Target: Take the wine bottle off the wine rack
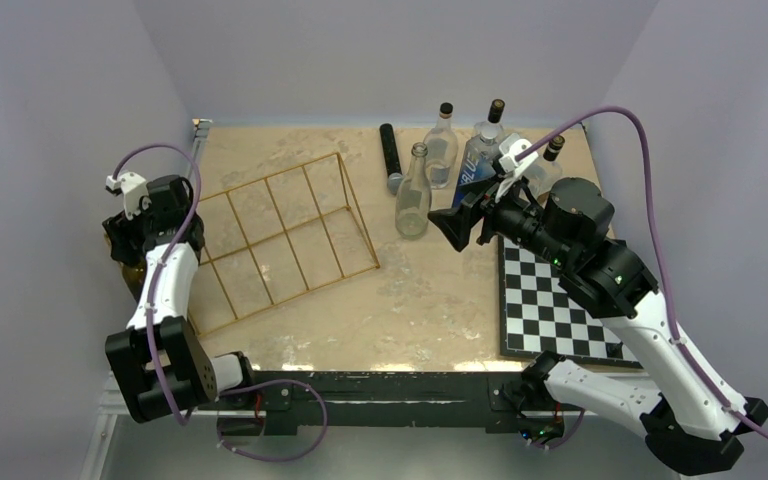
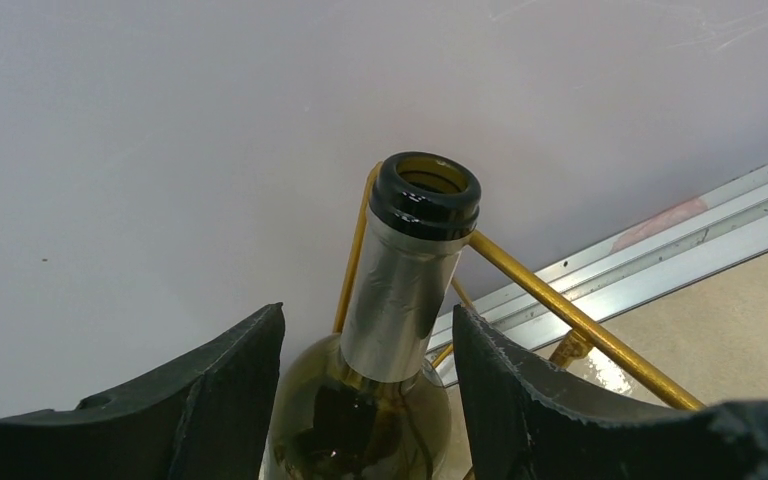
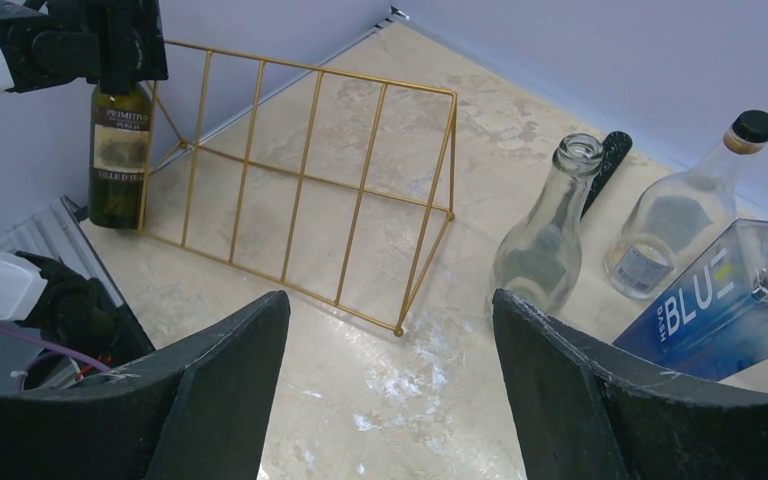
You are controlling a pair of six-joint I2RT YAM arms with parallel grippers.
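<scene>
The wine bottle (image 3: pixel 118 150), dark green with a silver foil neck (image 2: pixel 400 290), stands upright at the left end of the wine rack (image 1: pixel 290 234), close to the left wall. The rack is a gold wire frame lying on the table, also seen in the right wrist view (image 3: pixel 310 67). My left gripper (image 2: pixel 368 315) is closing on the bottle's shoulder, one finger on each side; it shows from above (image 1: pixel 150 215) with the bottle's body beneath it. My right gripper (image 3: pixel 390 300) is open and empty, hovering over the table right of the rack (image 1: pixel 450 225).
A clear glass bottle (image 1: pixel 413 190) stands just right of the rack. More bottles (image 1: pixel 442 145), a blue one (image 1: pixel 480 160) and a black cylinder (image 1: pixel 391 155) are at the back. A chessboard (image 1: pixel 560 310) lies at the right front. The left wall is close behind the wine bottle.
</scene>
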